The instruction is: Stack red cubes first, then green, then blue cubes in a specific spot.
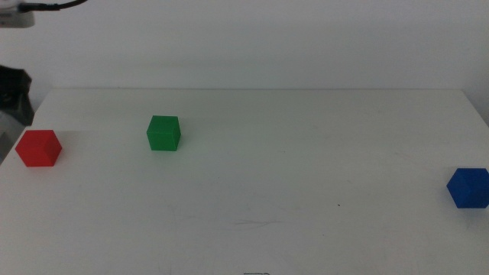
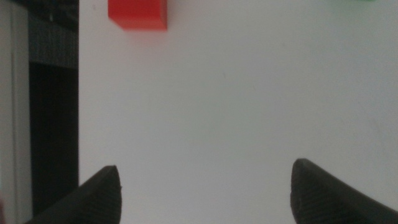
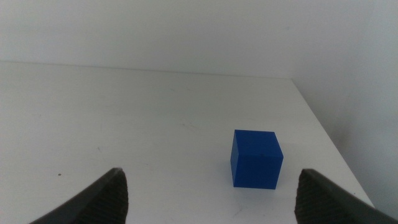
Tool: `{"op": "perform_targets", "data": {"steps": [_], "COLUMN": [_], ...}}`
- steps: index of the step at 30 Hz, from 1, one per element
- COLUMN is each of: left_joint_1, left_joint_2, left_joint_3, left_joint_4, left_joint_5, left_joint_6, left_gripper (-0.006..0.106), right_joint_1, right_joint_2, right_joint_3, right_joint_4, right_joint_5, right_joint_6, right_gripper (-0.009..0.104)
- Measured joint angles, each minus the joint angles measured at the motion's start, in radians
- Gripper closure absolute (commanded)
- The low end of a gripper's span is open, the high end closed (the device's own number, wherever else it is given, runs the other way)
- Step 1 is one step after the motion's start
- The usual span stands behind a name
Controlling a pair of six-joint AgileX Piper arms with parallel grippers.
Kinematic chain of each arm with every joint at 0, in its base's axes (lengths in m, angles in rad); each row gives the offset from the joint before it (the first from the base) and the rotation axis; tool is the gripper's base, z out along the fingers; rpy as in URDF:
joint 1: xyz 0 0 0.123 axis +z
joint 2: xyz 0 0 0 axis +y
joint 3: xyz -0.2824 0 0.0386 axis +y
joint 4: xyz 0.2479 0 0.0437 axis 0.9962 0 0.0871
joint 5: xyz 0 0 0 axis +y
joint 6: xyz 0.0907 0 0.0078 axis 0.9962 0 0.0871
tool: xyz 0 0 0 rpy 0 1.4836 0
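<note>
the white table [image 1: 306, 176] carries three cubes, all resting flat on its surface and well apart from one another. none is stacked.

the red cube [image 1: 38, 147] sits at the far left, close to the table's left edge. the green cube [image 1: 163, 133] stands to its right and slightly farther back, separated from the red one by bare tabletop. the blue cube [image 1: 468, 187] lies at the right side, nearer than the other two, and is partly cut off by the edge of the middle view.

only part of the left arm shows in the middle view. the left gripper [image 2: 205, 193] is seen more closely in its own wrist view: its two dark jaws stand wide apart with nothing between them, over bare table by the table's left edge. the red cube [image 2: 138, 14] lies ahead of it, untouched, and a sliver of the green cube [image 2: 360, 1] shows at the picture's edge.

the right gripper [image 3: 211, 199] likewise has its jaws spread apart and holds nothing. the blue cube [image 3: 255, 158] sits on the table ahead of it, between the lines of the two jaws but clear of both, near the table's right edge.

the dark object [image 1: 14, 95] at the left edge of the middle view is part of the left gripper.
</note>
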Motion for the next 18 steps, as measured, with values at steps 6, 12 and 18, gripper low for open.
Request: {"op": "perform_targets", "data": {"steps": [6,12,18], "left_joint_1": [0.115,0.137,0.137], "left_joint_2": [0.313,0.5,0.666], "left_joint_3": [-0.235,-0.372,-0.489], "left_joint_4": [-0.049,-0.054,-0.078], "left_joint_5": [-0.002,-0.003,-0.007], "left_joint_6": [0.149,0.193,0.216], "left_gripper": [0.008,0.008,0.008], "right_joint_1": [0.0,0.0,0.0], "right_joint_2": [0.0,0.0,0.0], "right_joint_3": [0.0,0.0,0.0], "right_joint_4": [0.0,0.0,0.0], "right_joint_5": [0.0,0.0,0.0], "right_joint_6": [0.0,0.0,0.0], "right_gripper": [0.001,0.001,0.001]}}
